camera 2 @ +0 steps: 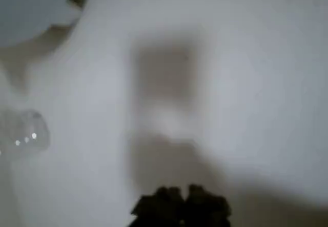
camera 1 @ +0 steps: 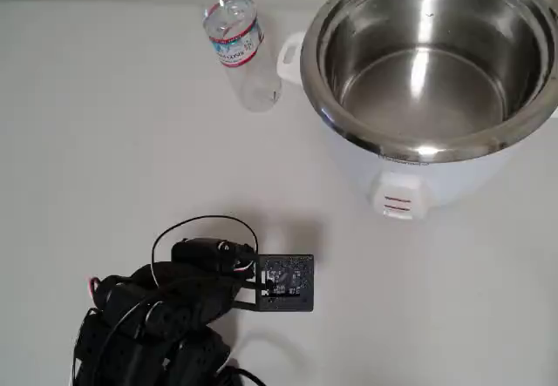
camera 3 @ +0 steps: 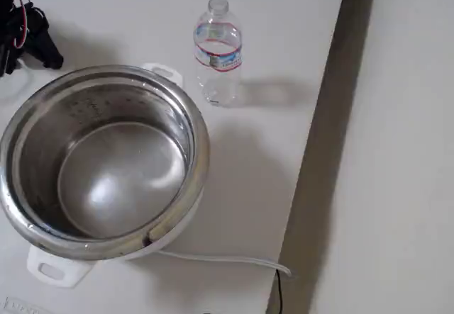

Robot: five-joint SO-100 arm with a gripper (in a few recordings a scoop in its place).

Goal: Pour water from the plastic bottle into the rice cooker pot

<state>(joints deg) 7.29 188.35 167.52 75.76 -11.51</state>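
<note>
- The plastic bottle (camera 1: 237,46) stands on the white table (camera 1: 105,142), well apart from the black arm (camera 1: 166,308), which sits folded at the bottom left of the overhead view. Nothing touches the bottle.
- The gripper (camera 2: 180,195) appears in the wrist view as a dark, blurred mass at the bottom edge; its tips look close together, but the blur is too heavy to tell whether they meet. It holds nothing that can be made out.
- In the wrist view, the bottle (camera 2: 23,135) shows as a clear blurred shape to the left of and ahead of the gripper, with bare table between them.
- The rice cooker pot (camera 1: 432,55) sits in the white cooker body (camera 1: 410,177), just beside the bottle and farther from the arm than the bottle is.
- The overhead view shows the cooker's front panel with red markings. The fixed view shows the bottle (camera 3: 217,52) side-on, a white cord (camera 3: 220,259) trailing from the cooker, and the table edge.
- In the fixed view the pot (camera 3: 106,158) shows droplets on its inner wall.
- The bottle is upright, long axis vertical, neck pointing up. The label band wraps its upper half.
</note>
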